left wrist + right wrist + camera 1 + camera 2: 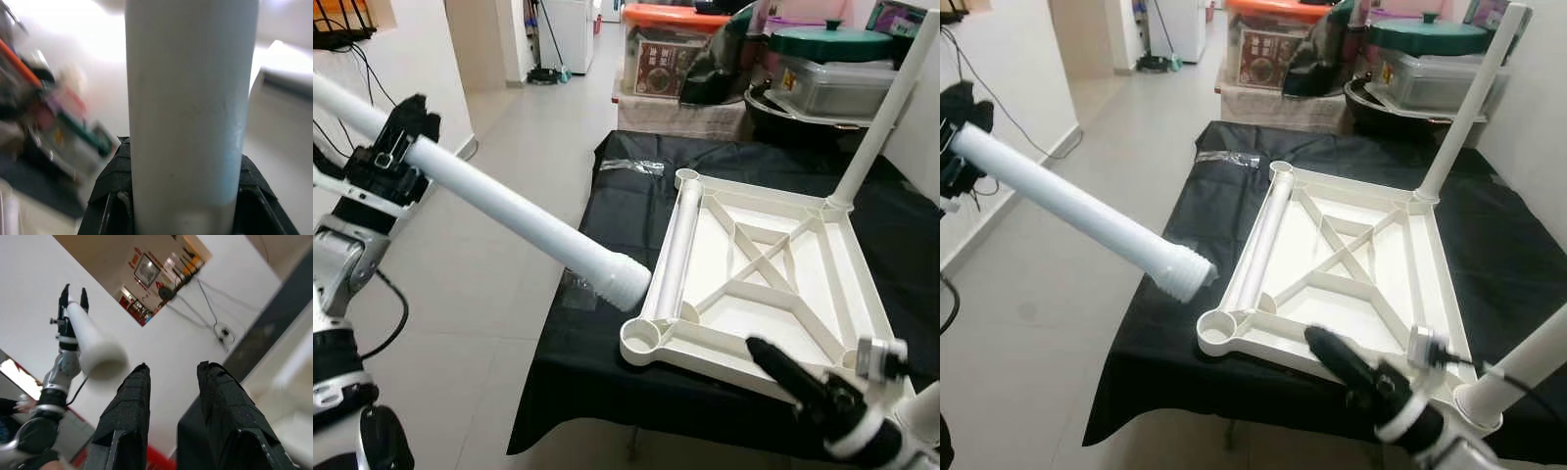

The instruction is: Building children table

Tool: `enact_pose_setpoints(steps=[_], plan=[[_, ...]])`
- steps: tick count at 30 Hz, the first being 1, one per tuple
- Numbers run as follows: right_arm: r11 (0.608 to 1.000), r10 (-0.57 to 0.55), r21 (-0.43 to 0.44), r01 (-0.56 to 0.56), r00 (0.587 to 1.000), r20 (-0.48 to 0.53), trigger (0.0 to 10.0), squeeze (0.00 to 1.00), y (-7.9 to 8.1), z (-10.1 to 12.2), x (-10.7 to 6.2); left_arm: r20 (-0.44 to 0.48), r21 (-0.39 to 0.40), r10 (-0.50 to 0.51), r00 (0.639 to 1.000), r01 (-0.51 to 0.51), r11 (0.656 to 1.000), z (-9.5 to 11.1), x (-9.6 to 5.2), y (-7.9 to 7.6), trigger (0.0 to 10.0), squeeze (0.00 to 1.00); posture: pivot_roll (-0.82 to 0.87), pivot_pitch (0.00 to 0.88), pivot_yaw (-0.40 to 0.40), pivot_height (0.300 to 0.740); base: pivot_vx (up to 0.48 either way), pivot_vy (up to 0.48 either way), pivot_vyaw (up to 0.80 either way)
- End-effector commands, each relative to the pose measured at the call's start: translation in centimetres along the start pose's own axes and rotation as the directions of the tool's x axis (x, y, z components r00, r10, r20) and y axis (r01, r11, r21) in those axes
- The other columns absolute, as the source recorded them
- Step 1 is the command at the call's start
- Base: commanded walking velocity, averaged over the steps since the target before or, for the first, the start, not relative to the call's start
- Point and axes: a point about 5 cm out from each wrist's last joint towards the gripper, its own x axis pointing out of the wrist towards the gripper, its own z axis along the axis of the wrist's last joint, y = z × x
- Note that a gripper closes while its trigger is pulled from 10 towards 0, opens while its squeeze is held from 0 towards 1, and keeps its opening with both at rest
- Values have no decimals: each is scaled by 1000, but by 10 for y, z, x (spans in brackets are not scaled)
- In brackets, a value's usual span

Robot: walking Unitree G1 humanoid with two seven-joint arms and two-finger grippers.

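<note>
The left gripper [396,132] clamps a white table leg [509,211], its threaded end just beside the upturned tabletop's [773,279] empty corner socket [641,336]. The right gripper [171,377], fingers parted and empty, hovers over the tabletop's near edge.

The table leg [509,206] my left end effector [386,147] holds is smooth white plastic, faintly glossy, ridged at its threaded tip. The upturned tabletop [773,284] is cream plastic, satin. Matt black cloth [607,362] covers the desk. The floor [509,196] is glossy tile.
</note>
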Motion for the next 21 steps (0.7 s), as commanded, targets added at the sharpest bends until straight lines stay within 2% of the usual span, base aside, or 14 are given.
enact_pose_setpoints(steps=[1,3,4,5,6,7,10,11,13,15,16,19,20,21], plan=[[998,10,-64,-9,1000,15,10000,0,4,14,6,-142,-2,-67,988,67,998,-23,14,-5,10000,0,150,0,-63,740,0,0,0],[996,33,-89,-31,999,14,10000,0,7,19,12,-181,-20,-102,978,99,995,-32,19,-8,10000,0,150,0,-63,740,0,0,0],[991,63,-121,-62,998,3,10000,0,12,24,21,-234,-29,-138,962,135,990,-47,26,-11,10000,0,147,0,-60,740,0,0,0],[991,63,-121,-62,998,3,10000,0,12,24,21,-234,-29,-138,962,135,990,-47,26,-11,10000,0,147,0,-60,740,0,0,0],[979,113,-170,-115,993,-20,10000,0,21,30,35,-322,-30,-200,925,201,979,-71,36,-17,10000,0,144,0,-59,740,0,0,0],[969,121,-210,-128,992,-43,10000,0,25,32,44,-364,-37,-238,900,242,970,-84,41,-21,10000,0,139,0,-58,740,0,0,0],[963,123,-236,-133,991,-58,10000,0,27,33,49,-386,-43,-261,885,265,963,-91,44,-23,10000,0,139,0,-58,740,0,0,0],[940,142,-294,-173,982,-125,10000,1000,36,33,64,-421,-85,-328,846,323,942,-109,54,-30,10000,0,133,0,-53,740,0,0,0],[940,142,-294,-173,982,-125,10000,1000,36,33,64,-421,-85,-328,846,323,942,-109,54,-30,10000,0,133,0,-53,740,0,0,0],[916,171,-327,-233,963,-208,10000,1000,46,31,74,-458,-110,-384,802,377,920,-123,63,-36,10000,0,127,0,-46,740,0,0,0],[894,159,-363,-263,943,-293,10000,729,50,30,80,-468,-127,-422,776,413,902,-131,72,-42,10000,0,127,0,-46,740,0,0,0],[889,155,-370,-271,937,-314,10000,729,51,29,81,-470,-129,-431,770,423,897,-133,74,-43,10000,0,127,0,-46,740,0,0,0],[880,165,-368,-298,921,-353,10000,0,54,30,81,-483,-130,-447,753,443,887,-137,77,-45,10000,0,123,0,-43,740,0,0,0],[880,165,-368,-298,921,-353,10000,0,54,30,81,-483,-130,-447,753,443,887,-137,77,-45,10000,0,123,0,-43,740,0,0,0]])
